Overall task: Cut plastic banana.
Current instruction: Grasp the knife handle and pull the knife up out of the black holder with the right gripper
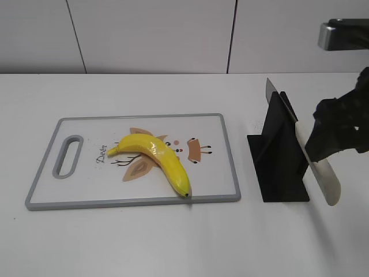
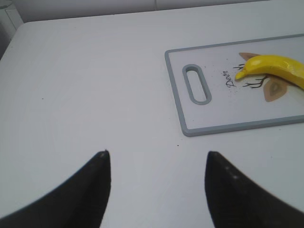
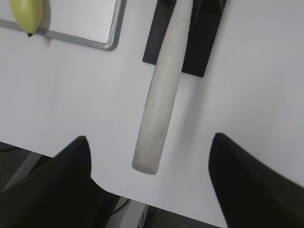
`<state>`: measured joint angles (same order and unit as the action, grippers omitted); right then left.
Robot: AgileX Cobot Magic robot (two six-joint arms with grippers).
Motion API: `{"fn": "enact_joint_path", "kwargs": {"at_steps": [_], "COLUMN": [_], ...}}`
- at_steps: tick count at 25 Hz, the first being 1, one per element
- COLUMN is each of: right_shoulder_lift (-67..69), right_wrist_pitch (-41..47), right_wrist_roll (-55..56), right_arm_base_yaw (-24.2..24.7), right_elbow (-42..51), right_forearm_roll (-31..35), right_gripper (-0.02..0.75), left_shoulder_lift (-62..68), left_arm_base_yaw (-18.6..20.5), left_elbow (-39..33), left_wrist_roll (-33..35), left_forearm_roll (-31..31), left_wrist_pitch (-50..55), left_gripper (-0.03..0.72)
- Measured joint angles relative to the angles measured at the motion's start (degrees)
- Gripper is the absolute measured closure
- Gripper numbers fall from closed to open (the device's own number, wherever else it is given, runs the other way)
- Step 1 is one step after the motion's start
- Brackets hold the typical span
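The plastic banana point(image 1: 158, 157) is glossy yellow and curved. It lies on a white cutting board point(image 1: 86, 184) with a grey rim, dark tip at the front edge. It also shows in the left wrist view point(image 2: 280, 69) and the right wrist view point(image 3: 28, 14). A knife with a white handle point(image 1: 324, 178) stands slotted in a black holder point(image 1: 277, 167) right of the board. My right gripper point(image 1: 323, 141) is open, and the handle point(image 3: 161, 99) runs between its fingers point(image 3: 149, 138) without being touched by them. My left gripper point(image 2: 156, 153) is open and empty over the bare table left of the board point(image 2: 213, 114).
The board has a handle slot point(image 1: 68, 156) at its left end and a deer print under the banana. The white table's front edge shows just below my right gripper in the right wrist view point(image 3: 156, 202). A white panelled wall stands behind.
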<state>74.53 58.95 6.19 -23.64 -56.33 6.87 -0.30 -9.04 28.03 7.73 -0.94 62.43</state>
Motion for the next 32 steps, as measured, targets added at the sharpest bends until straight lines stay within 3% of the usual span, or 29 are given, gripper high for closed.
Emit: {"fn": "enact_joint_path", "kwargs": {"at_steps": [7,14,20,22,24,25,32], "right_shoulder_lift": [9.33,13.76,15.96,16.21,16.35,16.35,16.35], "right_wrist_pitch": [-0.15,-3.94,-3.91,-3.84,-3.09,-2.49,-1.87], "right_wrist_roll": [2.78,2.97,3.03,3.03,3.12,4.09,5.29], "right_arm_base_yaw": [0.00,0.00,0.00,0.00,0.00,0.11,0.11], "right_elbow": [-1.06,-1.25,-1.25,-1.25,-1.25,-1.25,-1.26], "right_forearm_roll": [-3.53,0.35,0.76,0.80,0.37,0.09,-0.01], "right_gripper": [0.148,0.164,0.287,0.380,0.522,0.551,0.554], "left_shoulder_lift": [0.00,0.00,0.00,0.00,0.00,0.00,0.00], "left_arm_base_yaw": [0.00,0.00,0.00,0.00,0.00,0.00,0.00], "left_elbow": [0.00,0.00,0.00,0.00,0.00,0.00,0.00], "left_wrist_roll": [0.00,0.00,0.00,0.00,0.00,0.00,0.00], "left_forearm_roll": [0.00,0.00,0.00,0.00,0.00,0.00,0.00], "left_wrist_pitch": [0.00,0.00,0.00,0.00,0.00,0.00,-0.06], "left_gripper": [0.101,0.101,0.101,0.101,0.101,0.101,0.101]}}
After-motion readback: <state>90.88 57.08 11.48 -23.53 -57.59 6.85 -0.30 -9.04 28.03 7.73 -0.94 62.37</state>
